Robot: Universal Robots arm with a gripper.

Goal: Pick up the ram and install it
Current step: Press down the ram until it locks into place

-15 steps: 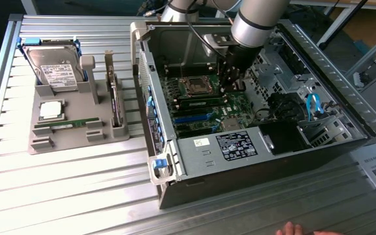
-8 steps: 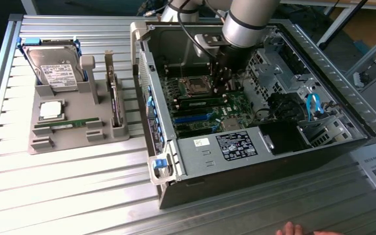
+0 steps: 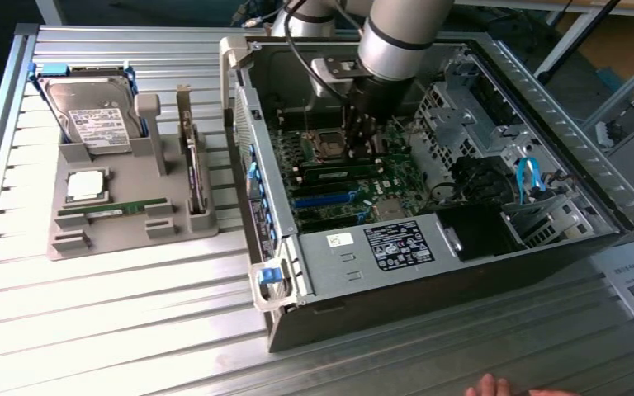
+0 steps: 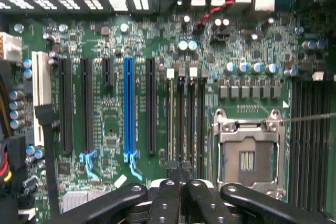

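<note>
Green ram (image 3: 337, 174) seated in motherboard (image 3: 389, 194) — slim, long.

Green motherboard (image 4: 131, 51), blue slot (image 4: 128, 108), black tool (image 4: 181, 174).

The closed gripper (image 4: 180, 174) grips no ram over the motherboard (image 4: 131, 40), and a hand (image 3: 494, 386) is cut off beside the computer case (image 3: 405, 313).
</note>
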